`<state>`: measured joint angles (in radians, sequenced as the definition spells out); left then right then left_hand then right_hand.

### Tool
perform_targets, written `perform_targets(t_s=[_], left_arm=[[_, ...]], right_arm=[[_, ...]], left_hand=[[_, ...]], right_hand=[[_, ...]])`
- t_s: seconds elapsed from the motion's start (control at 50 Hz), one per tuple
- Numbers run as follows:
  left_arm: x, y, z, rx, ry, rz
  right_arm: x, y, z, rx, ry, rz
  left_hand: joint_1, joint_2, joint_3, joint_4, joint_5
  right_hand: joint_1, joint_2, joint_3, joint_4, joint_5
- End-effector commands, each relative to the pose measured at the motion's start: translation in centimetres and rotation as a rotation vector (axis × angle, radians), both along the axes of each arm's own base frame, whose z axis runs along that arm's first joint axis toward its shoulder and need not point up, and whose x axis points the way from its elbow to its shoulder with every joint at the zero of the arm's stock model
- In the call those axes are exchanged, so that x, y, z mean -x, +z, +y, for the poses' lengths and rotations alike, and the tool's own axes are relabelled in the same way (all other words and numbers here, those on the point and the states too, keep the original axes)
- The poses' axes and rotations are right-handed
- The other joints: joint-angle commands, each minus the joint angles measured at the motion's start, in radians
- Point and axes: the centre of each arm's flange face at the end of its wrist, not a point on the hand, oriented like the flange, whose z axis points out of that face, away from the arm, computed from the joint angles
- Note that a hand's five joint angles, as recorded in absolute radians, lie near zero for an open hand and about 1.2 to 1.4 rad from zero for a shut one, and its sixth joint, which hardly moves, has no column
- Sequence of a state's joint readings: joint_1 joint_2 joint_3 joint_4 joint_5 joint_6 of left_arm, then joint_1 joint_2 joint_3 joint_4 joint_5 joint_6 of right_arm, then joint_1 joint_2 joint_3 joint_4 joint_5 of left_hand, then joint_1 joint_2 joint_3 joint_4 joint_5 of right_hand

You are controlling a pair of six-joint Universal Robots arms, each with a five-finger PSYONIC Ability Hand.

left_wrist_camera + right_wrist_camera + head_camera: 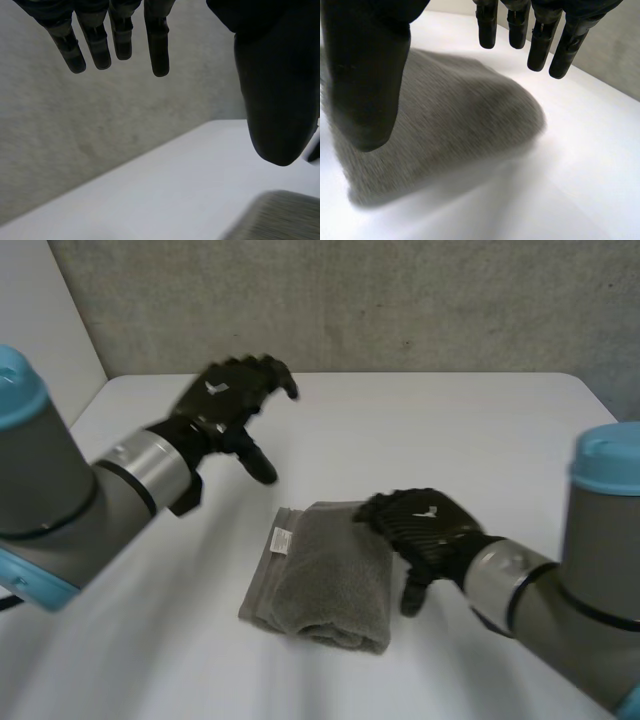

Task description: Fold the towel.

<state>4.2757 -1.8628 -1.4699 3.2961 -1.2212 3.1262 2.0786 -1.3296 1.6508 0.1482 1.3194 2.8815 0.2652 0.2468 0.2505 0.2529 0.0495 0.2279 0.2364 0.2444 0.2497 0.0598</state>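
Hiding far corner of towel (330,575): R hand (425,525), fingers (487,30) straight; L hand (225,395) apart.

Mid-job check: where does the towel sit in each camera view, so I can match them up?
Head view: the folded grey towel lies mid-table, its edge next to the right hand.
Left wrist view: a grey corner of the towel lies just past the left hand thumb tip.
Right wrist view: the towel lies under the right hand's open palm.
Shared landmark: the white table around the towel.
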Motion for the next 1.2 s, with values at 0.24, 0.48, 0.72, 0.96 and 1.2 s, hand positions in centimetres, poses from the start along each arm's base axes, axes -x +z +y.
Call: perform_targets(t_s=[0.24,0.48,0.72,0.96,1.2], left_arm=[[3.5,-8.7,5.2,-0.214,-0.154,-0.135],[1.9,-10.7,5.2,-0.279,-0.117,-0.173],[-1.2,-12.3,3.6,-0.255,-0.034,-0.283],[-2.3,-12.8,2.5,-0.26,0.036,-0.299],[-2.3,-10.9,2.6,-0.22,0.042,-0.266]], right_arm=[[3.2,-3.4,-3.1,-0.144,-0.272,-0.229],[0.8,-5.9,-3.6,-0.241,-0.275,-0.316],[-3.6,-7.6,-3.0,-0.244,-0.188,-0.298],[-5.1,-9.2,-3.9,-0.237,-0.199,-0.272],[-4.6,-5.9,-4.1,-0.178,-0.205,-0.317]], left_hand=[[-0.061,-0.042,-0.046,-0.048,-0.019],[-0.06,-0.042,-0.046,-0.048,-0.019],[-0.058,-0.039,-0.043,-0.045,-0.016],[-0.058,-0.039,-0.043,-0.045,-0.016],[-0.066,-0.048,-0.052,-0.054,-0.025]], right_hand=[[-0.053,-0.062,-0.07,-0.075,-0.06],[-0.053,-0.062,-0.07,-0.075,-0.06],[-0.053,-0.062,-0.07,-0.075,-0.06],[-0.053,-0.062,-0.07,-0.075,-0.06],[-0.053,-0.062,-0.07,-0.075,-0.06]])
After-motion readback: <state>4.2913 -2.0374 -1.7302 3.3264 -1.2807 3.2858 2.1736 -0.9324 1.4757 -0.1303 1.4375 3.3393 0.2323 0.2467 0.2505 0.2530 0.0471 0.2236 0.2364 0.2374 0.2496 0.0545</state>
